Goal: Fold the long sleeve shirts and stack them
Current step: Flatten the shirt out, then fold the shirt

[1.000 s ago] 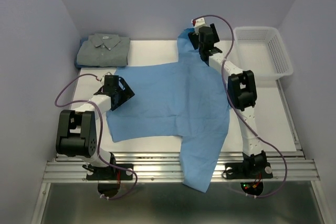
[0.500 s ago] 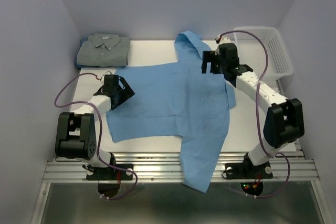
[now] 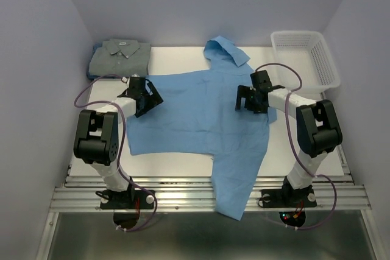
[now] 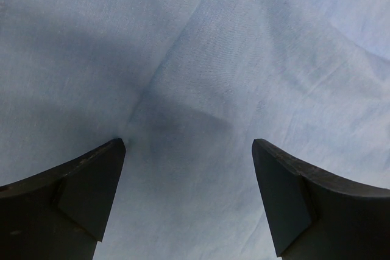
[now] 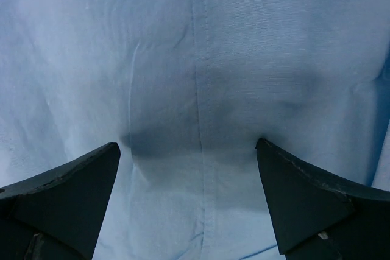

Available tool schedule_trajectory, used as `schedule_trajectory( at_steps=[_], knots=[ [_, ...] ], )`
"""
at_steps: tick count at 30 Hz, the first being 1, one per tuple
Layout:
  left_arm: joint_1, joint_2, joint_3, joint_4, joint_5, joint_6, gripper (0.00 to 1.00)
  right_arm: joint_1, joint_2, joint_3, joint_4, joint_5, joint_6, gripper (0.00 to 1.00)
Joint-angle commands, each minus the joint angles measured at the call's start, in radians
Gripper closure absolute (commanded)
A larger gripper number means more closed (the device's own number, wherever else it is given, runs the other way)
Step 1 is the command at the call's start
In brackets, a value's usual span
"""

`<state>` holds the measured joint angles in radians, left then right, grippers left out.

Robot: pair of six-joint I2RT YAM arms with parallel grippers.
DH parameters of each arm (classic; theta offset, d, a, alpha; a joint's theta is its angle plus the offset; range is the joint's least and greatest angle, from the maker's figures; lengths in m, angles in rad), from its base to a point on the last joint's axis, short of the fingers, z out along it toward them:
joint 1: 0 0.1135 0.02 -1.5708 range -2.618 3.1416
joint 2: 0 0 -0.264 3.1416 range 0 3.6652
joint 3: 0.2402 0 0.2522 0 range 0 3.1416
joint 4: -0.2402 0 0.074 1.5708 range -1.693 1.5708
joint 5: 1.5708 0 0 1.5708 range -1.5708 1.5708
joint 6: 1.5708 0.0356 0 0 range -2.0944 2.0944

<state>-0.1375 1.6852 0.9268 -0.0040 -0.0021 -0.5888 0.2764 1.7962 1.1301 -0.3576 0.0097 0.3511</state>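
Far-left corner of tabletop [image 3: 173, 60]: grey-green shirt [image 3: 120, 57], folded, collar up. Just in front of it, left pincer [image 3: 148, 97] sits over the left edge of the sky-blue shirt [image 3: 201, 117]. The left wrist view shows the jaws spread wide, nothing between them, only blue cloth beneath and close; contact can't be told. The blue shirt lies spread flat mid-tabletop, with one sleeve bunched at the far edge and the other hanging over the near edge. Right pincer [image 3: 248, 101] is over the shirt's right side, also wide and gripping nothing; a stitched seam runs between its fingers [image 5: 67, 187]. White mesh basket [image 3: 329, 68] sits in the far-right corner, apart from the shirt.
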Motion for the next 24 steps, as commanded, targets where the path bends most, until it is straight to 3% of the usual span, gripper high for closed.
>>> schedule_trajectory(
  at_steps=[1, 9, 12, 15, 19, 24],
  knots=[
    [-0.017, 0.099, 0.088, -0.06, 0.027, 0.014, 0.01, -0.095, 0.078, 0.013, -0.01, 0.058, 0.019, 0.0],
    [-0.039, 0.124, 0.188, -0.134, 0.065, 0.015, 0.01, -0.157, 0.126, 0.124, -0.04, 0.06, -0.09, 0.0],
    [-0.047, 0.035, 0.165, -0.157, 0.079, 0.012, 0.01, -0.12, 0.049, 0.149, -0.06, 0.004, -0.164, 0.0],
    [-0.045, -0.094, 0.158, -0.271, 0.004, -0.002, 0.01, -0.025, -0.065, 0.163, -0.11, 0.087, -0.19, 0.0],
    [-0.044, -0.275, 0.13, -0.501, -0.182, -0.051, 0.01, 0.072, -0.231, 0.056, -0.187, 0.137, -0.094, 0.0],
    [-0.042, -0.427, -0.012, -0.637, -0.2, -0.149, 0.01, 0.121, -0.426, -0.101, -0.371, 0.153, -0.008, 0.0]
  ],
)
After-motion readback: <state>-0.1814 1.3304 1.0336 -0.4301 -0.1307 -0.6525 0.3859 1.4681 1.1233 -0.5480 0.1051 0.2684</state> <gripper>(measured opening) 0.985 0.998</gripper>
